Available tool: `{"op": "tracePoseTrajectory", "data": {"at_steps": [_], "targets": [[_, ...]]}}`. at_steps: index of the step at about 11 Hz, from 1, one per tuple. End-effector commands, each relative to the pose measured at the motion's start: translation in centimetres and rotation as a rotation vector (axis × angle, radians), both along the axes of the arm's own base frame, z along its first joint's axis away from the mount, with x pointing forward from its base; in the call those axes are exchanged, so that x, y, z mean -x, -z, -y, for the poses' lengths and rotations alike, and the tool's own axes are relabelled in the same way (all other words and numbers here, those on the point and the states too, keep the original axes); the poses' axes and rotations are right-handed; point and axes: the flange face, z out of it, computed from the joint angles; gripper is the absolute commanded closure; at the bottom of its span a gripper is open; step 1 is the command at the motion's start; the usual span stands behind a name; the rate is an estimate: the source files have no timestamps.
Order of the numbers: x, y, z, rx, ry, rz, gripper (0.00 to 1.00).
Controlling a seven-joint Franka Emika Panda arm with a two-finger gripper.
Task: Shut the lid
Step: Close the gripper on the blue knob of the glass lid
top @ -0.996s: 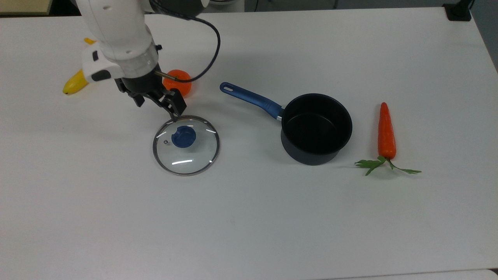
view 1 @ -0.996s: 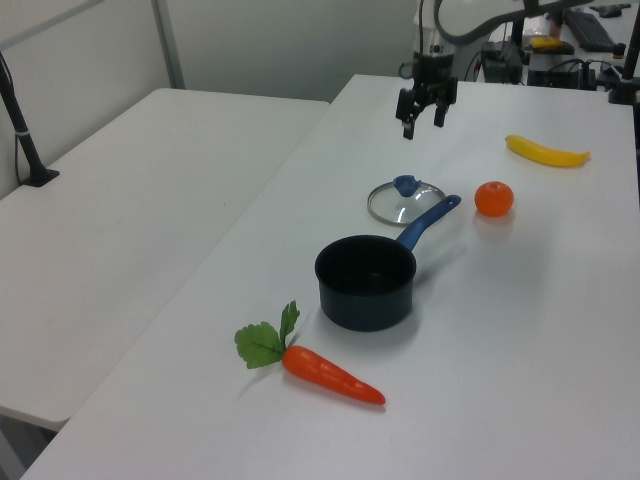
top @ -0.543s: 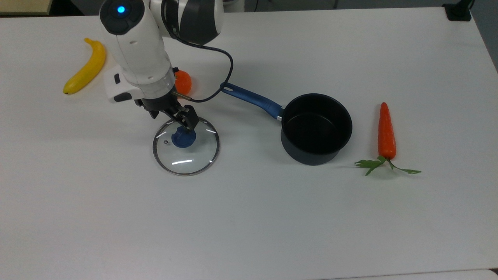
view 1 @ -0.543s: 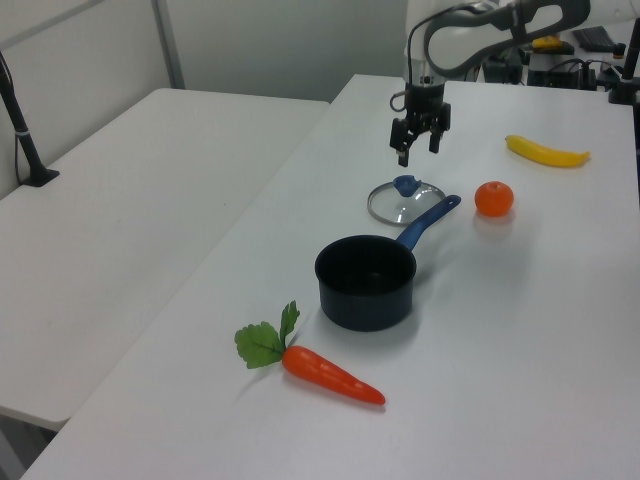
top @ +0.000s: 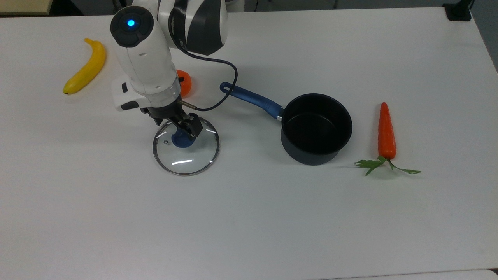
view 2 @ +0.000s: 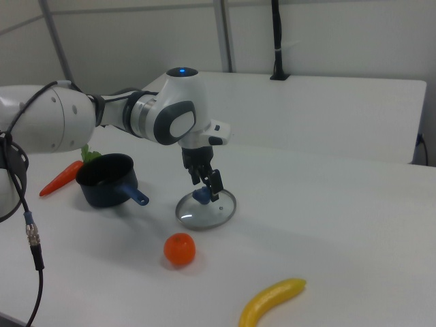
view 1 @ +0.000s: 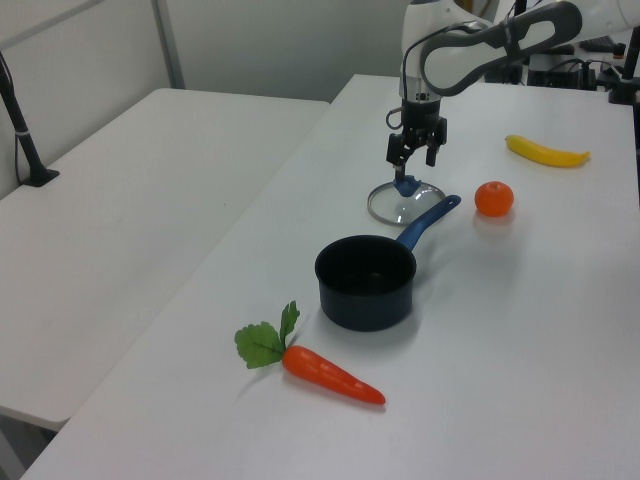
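So the lid (top: 186, 145) lies flat on the table (top: 272, 217), knob (top: 182, 139) up, well apart from the saucepan (top: 316, 129). We judge it rigid, smooth, breakable; grab the knob. Being round, it has no long axis. The gripper (top: 183, 127) hangs spread, fingers either side of the knob.

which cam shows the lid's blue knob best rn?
Right view: the blue centre knob sits clear between the open gripper fingers. Top view: the gripper covers part of it. Left view: small and far.
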Motion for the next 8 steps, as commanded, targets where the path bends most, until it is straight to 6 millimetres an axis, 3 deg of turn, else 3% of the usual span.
{"op": "tracePoseTrajectory", "data": {"at_steps": [1, 8], "targets": [[-0.15, 1.41, -1.58, 0.005, 0.014, 0.016, 0.00], [-0.26, 1.99, -1.80, 0.008, 0.018, 0.011, 0.17]]}}
